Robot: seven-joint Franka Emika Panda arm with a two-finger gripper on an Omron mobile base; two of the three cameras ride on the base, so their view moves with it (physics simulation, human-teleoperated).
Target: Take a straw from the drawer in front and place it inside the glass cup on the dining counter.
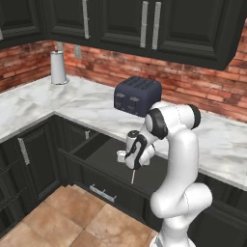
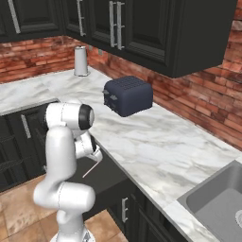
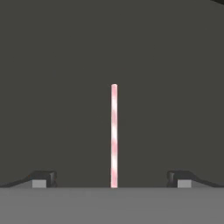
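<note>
1. Looking from the left base view, the white arm bent down over the drawer (image 1: 103, 161), which stood pulled out from under the marble worktop (image 1: 72, 108). The gripper (image 1: 131, 166) hung low over the dark inside of the drawer. The straw (image 1: 132, 177) showed as a thin pale stick just under the hand, lying on the drawer floor. A small silver bar handle (image 1: 102, 193) sat on the drawer front. A dark blue toaster (image 1: 137, 96) stood on the worktop behind the arm, and a white paper roll (image 1: 58, 67) stood far back in the corner. I could not tell from here how the fingers stood.

2. Looking from the right base view, the arm's big white shoulder hid most of the hand. The straw (image 2: 90, 169) poked out just below the hand, slanting over the dark drawer (image 2: 106, 177). The toaster (image 2: 128, 96) sat on the worktop (image 2: 156, 146), and a grey sink (image 2: 222, 201) showed at the lower right.

3. Looking from the hand view, the 2 fingertips (image 3: 43, 178) stood spread wide apart, 1 on each side. The straw (image 3: 114, 135), pink and white striped, lay flat on the dark drawer floor (image 3: 57, 87), right in the middle between them. The fingers did not touch it.
</note>
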